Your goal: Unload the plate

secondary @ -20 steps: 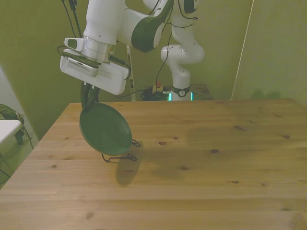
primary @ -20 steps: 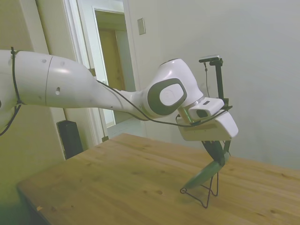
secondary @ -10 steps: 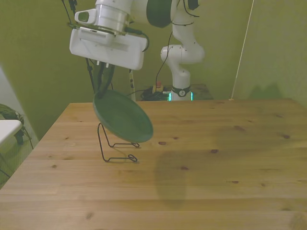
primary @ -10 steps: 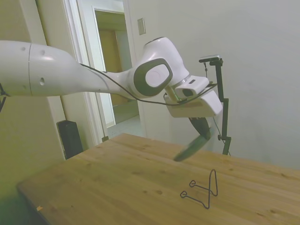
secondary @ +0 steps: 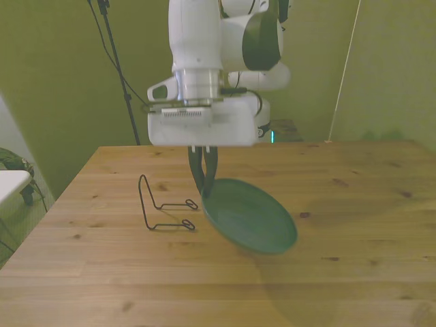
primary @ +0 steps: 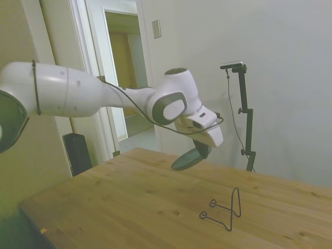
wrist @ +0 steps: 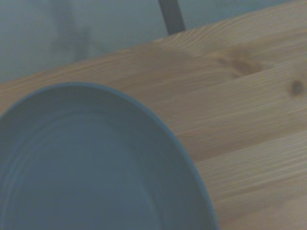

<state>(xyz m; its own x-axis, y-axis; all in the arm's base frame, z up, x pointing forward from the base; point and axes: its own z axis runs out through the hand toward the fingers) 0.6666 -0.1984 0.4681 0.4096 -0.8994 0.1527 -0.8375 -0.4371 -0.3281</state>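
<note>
The small round grey-green plate hangs in the air above the wooden table, clear of the boards, pinched at its rim by the white arm's two-finger gripper. The dark fingers stand nearly together, clamped on the plate's upper edge. The plate is tilted: its held edge is highest and it slopes down and away toward the front view's right, with the hollow face turned up and toward the camera. In the side view the plate shows nearly edge-on, as a slanted oval below the gripper. From the wrist, the plate's ringed inner face fills much of the picture, with bare wood beyond its rim.

The thin black wire stand sits upright on the table toward the front view's left, well apart from the plate and carrying nothing. Beneath the plate and out toward the front view's right the tabletop is open bare planks, with the table's edges well away from the plate on every side.
</note>
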